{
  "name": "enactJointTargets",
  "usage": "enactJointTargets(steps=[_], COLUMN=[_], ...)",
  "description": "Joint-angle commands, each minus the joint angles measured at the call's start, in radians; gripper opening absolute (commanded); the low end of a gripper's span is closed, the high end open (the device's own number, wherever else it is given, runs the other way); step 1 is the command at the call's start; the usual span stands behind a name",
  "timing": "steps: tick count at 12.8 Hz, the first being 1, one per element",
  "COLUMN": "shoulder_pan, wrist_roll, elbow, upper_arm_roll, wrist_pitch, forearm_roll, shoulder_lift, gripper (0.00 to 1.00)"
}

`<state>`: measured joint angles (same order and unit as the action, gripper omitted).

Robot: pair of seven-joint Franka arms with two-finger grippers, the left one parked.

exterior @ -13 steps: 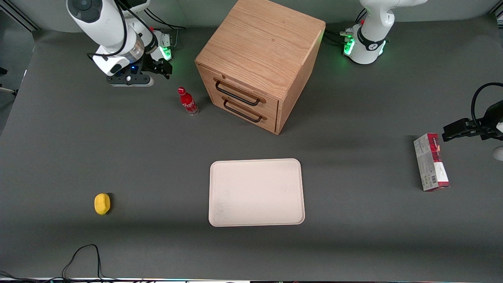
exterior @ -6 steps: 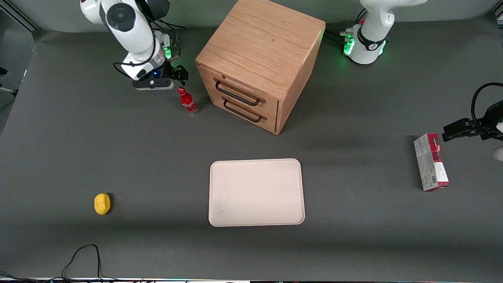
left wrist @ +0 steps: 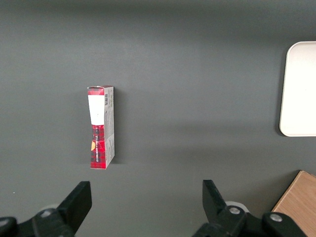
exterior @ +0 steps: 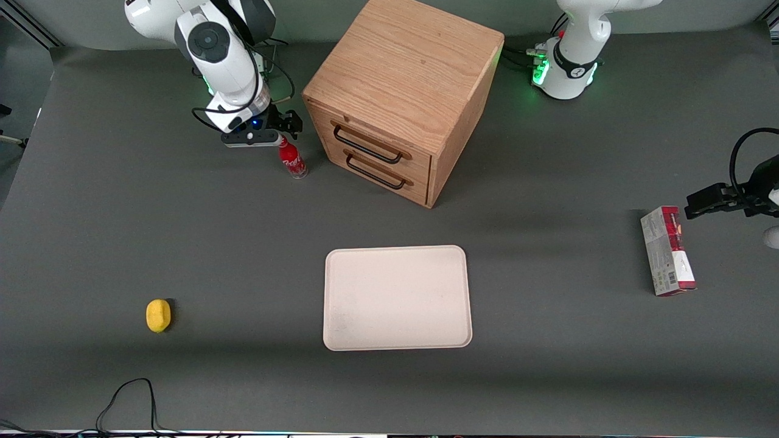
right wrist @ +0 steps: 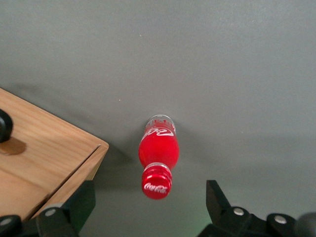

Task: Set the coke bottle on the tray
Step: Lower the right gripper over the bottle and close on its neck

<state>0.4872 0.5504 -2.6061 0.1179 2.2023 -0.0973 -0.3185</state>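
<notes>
The coke bottle (exterior: 293,160) (right wrist: 158,155) stands upright on the grey table (exterior: 182,231), beside the wooden drawer cabinet (exterior: 398,97) and well apart from the tray (exterior: 397,297), which lies nearer the front camera. The gripper (exterior: 281,126) (right wrist: 148,210) hangs directly above the bottle's red cap (right wrist: 156,181), its two fingers (right wrist: 74,207) spread wide on either side and touching nothing. A yellow object (exterior: 158,316) lies toward the working arm's end, and a red-and-grey carton (exterior: 667,250) (left wrist: 101,127) toward the parked arm's.
</notes>
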Motion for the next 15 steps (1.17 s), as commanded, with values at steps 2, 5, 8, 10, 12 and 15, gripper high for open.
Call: enactJointTargets(steps=[2,5,8,10,12,15], shoulder_pan=[0.034,0.034,0.033,0.033,0.033,0.03], wrist_roll=[0.026,0.026,0.026,0.026,0.026,0.019], elbow=[-0.069,-0.072,-0.074,-0.074,-0.074,-0.068], upper_arm_roll=[-0.003,-0.003,-0.003,-0.003,-0.003,-0.007], wrist_pitch=[0.098,0.106,0.108,0.108,0.108,0.108], forearm_roll=[-0.019,-0.019,-0.019,-0.019,-0.019,-0.019], shoulder_lift=[0.006,0.019,0.024,0.025,0.033,0.038], gripper=[0.99,0.99,0.89,0.01,0.0,0.0])
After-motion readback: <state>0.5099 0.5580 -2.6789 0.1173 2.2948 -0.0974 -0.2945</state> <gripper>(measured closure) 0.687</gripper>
